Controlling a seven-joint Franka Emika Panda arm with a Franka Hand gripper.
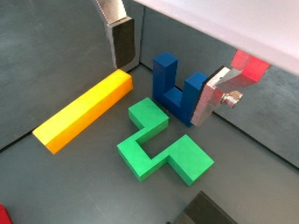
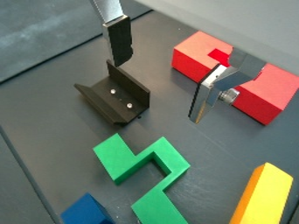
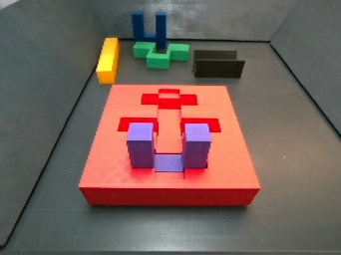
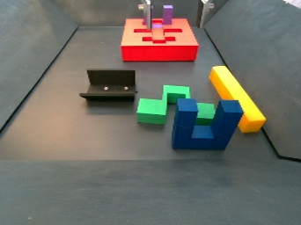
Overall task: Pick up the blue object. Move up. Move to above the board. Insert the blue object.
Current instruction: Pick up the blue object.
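The blue object (image 1: 173, 86) is a dark blue U-shaped block standing on the floor with its prongs up. It also shows in both side views (image 3: 150, 27) (image 4: 207, 125) and at a wrist view's edge (image 2: 86, 212). My gripper (image 1: 162, 90) is open and empty, with its fingers (image 1: 121, 44) spread wide well above the floor, and the blue object shows between them. It shows open too in the second wrist view (image 2: 156, 89), and is out of only the first side view. The red board (image 3: 167, 139) (image 4: 159, 42) lies away from the blue object, and a purple U-shaped block (image 3: 167, 149) sits in it.
A green stepped block (image 1: 163, 144) (image 4: 177, 104) and a yellow bar (image 1: 84, 107) (image 4: 235, 95) lie beside the blue object. The fixture (image 2: 114, 96) (image 4: 108, 85) stands to the side of the green block. Dark walls ring the floor.
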